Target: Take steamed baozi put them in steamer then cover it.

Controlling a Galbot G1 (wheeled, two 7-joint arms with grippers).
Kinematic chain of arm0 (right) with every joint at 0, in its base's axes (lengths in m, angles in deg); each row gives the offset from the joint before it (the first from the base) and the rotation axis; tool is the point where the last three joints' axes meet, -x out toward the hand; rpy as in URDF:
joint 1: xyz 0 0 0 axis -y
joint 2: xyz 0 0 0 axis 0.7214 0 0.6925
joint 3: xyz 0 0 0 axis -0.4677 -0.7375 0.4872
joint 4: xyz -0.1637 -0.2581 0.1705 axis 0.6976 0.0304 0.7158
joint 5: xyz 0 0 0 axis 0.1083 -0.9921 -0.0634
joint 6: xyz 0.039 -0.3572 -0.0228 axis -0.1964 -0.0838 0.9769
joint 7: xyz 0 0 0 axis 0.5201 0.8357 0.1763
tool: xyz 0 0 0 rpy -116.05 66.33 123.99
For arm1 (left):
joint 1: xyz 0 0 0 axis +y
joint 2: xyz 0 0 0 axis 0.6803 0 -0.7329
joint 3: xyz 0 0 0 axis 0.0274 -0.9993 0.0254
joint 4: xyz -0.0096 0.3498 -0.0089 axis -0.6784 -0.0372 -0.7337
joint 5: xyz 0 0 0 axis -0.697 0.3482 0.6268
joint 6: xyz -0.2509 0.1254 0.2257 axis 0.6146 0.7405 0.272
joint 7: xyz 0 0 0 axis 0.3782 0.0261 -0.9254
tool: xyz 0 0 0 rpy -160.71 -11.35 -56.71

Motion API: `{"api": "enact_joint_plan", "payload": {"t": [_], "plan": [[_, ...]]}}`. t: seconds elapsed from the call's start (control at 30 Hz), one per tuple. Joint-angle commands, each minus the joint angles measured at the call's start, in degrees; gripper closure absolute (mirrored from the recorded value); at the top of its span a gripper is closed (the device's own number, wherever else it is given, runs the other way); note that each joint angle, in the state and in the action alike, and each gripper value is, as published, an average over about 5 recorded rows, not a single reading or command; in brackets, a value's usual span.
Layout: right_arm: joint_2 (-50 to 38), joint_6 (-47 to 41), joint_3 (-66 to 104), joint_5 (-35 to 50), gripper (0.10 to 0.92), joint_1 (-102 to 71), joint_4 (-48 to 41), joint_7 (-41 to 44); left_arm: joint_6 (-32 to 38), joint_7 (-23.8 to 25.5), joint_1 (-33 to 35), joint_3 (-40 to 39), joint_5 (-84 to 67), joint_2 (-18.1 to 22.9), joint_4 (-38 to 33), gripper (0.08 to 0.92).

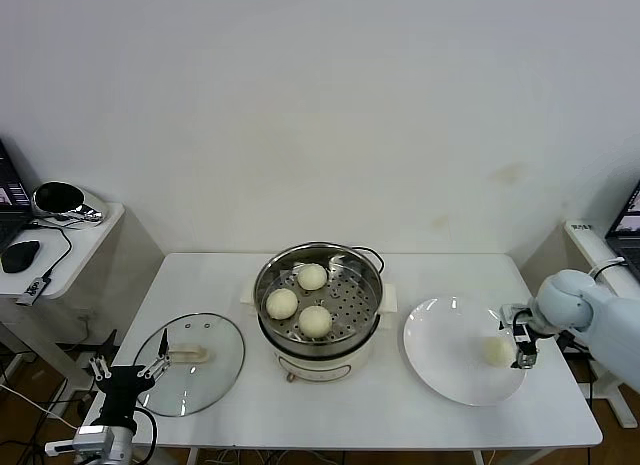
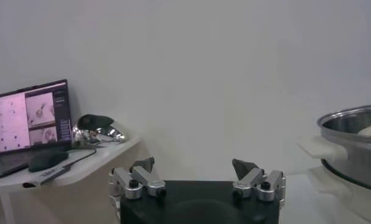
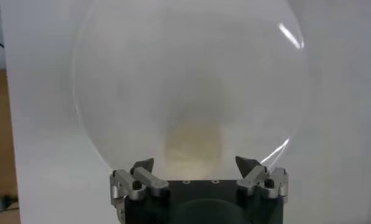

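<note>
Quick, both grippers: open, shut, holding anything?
Left gripper: open, empty, parked near the lid.
Right gripper: open around the last baozi on the plate, not holding it.

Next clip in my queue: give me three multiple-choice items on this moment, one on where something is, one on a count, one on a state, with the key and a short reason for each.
1. Where does the glass cover lie?
A. On the steamer
B. On the table, on the steamer's left
C. On the white plate

2. How many baozi sit in the steamer?
A. One
B. Three
C. Four

3. How is the right gripper?
A. Open, at the last baozi on the plate
B. Shut on the cover's handle
C. Open, above the steamer

Key: B, the cover rests flat on the table near the left gripper. B, three baozi lie on the perforated tray. A, its fingers stand apart on either side of the last baozi on the white plate.
</note>
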Motion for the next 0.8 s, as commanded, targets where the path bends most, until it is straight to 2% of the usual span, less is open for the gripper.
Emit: {"api": "enact_joint_plan", "payload": {"t": [0.03,0.23,0.53,0.8], "plan": [[2.6,0.0,3.0,-2.5,0.203,-3.2,-3.8,-0.7,0.0,0.0,0.0,-0.1,0.0,0.1,0.1,0.177],[4.5,-0.2,2.5,-2.6,0.217,-2.9,-5.0,-0.8,0.0,0.0,0.1,0.1,0.0,-0.1,0.0,0.177],[5.3,-0.3,2.1,-2.8,0.283,-2.5,-5.4,-0.5,0.0,0.0,0.0,0.0,0.1,0.1,0.0,0.177],[4.7,-0.2,0.2,-1.2,0.403,0.6,-4.3,1.0,0.0,0.0,0.0,0.1,0.0,-0.1,0.0,0.177]]}}
